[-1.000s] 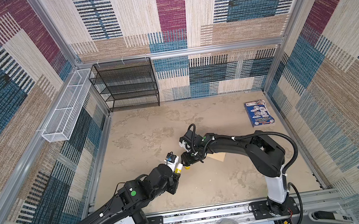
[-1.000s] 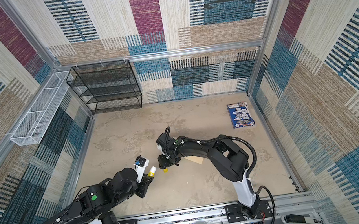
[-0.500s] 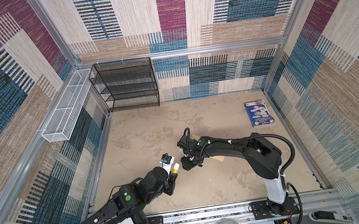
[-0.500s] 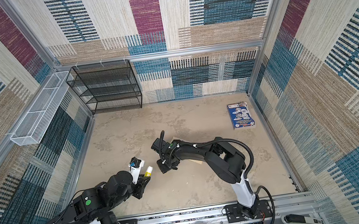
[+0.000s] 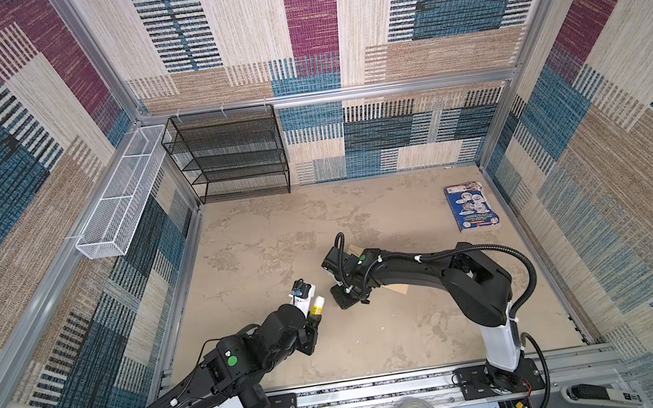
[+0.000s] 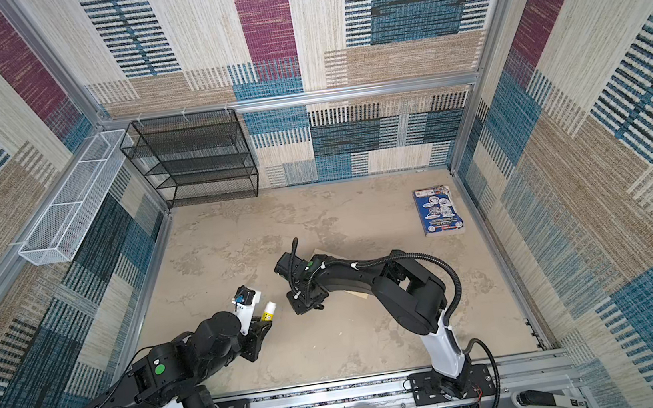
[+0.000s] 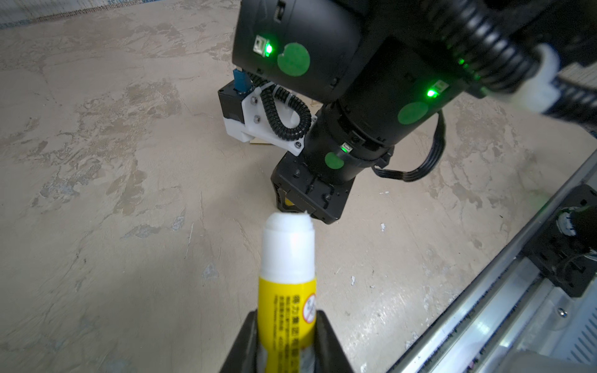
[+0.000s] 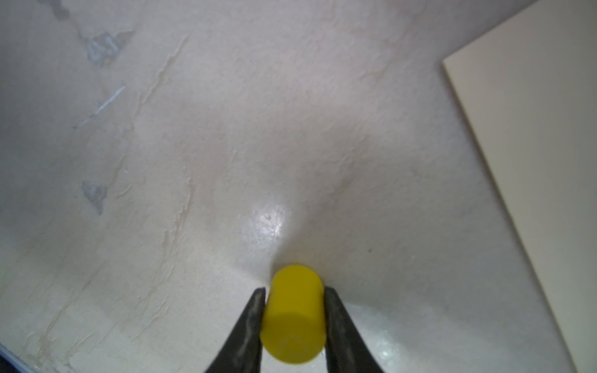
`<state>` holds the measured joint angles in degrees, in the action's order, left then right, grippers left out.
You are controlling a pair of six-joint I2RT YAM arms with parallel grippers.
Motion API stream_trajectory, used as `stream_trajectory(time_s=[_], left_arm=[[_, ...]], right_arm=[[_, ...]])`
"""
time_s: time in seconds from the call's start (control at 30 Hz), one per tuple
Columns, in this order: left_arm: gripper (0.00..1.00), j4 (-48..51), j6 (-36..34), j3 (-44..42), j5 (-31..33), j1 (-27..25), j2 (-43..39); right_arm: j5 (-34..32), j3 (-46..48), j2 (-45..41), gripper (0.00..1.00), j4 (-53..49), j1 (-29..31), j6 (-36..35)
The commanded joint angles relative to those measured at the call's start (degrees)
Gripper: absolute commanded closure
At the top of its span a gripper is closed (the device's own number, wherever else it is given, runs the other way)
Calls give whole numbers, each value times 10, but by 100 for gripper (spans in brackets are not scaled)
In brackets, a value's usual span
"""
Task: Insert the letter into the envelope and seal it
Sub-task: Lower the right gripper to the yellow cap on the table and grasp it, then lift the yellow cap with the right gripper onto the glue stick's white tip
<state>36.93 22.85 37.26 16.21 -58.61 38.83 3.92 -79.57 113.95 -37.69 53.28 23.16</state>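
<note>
My left gripper (image 7: 287, 323) is shut on a yellow glue stick (image 7: 287, 274) whose white tip is bare. In both top views that stick (image 5: 316, 306) (image 6: 268, 310) sticks out of the left gripper (image 5: 313, 319) (image 6: 262, 325) near the front middle of the floor. My right gripper (image 8: 294, 290) is shut on a small yellow cap (image 8: 292, 316) low over the floor, a short way right of the stick (image 5: 344, 300) (image 6: 303, 306). The tan envelope (image 8: 533, 129) lies flat beside it, mostly hidden under the right arm (image 5: 396, 288) (image 6: 352, 293). The letter is out of view.
A glossy blue booklet (image 5: 471, 207) (image 6: 438, 211) lies at the far right by the wall. A black mesh rack (image 5: 227, 153) stands at the back left. A white wire basket (image 5: 119, 195) hangs on the left wall. A metal rail (image 5: 379, 387) runs along the front edge.
The right jaws have closed in on the yellow cap. The left arm has hardly moved and still holds the glue stick.
</note>
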Motion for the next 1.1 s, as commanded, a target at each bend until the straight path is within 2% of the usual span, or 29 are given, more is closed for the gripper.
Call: stream_trajectory(time_s=[0.0,0.17,0.33,0.53,0.63,0.77,0.87,1.07], left_arm=[[100,3,6,-2,7,0,7],[100,-5,-3,7,2,-1,37],[100,-52,-40,16,-9,0,76],[100,-138,-80,32,-63,0,164],[100,-197,-100,32,-95,0,206],[100,-304,-150,13,-175,0,225],[100,-324,-182,19,-214,0,234],[100,-306,-211,36,-211,0,243]], right_arm=[[-12,-1,-16,71,1,1,6],[-28,30,-73,75,19,-1,8],[-6,97,-169,76,41,-32,7],[129,233,-354,76,115,-135,0],[212,273,-428,74,140,-165,-6],[308,313,-492,73,173,-191,2],[351,332,-519,73,190,-194,7],[382,362,-548,73,206,-194,17]])
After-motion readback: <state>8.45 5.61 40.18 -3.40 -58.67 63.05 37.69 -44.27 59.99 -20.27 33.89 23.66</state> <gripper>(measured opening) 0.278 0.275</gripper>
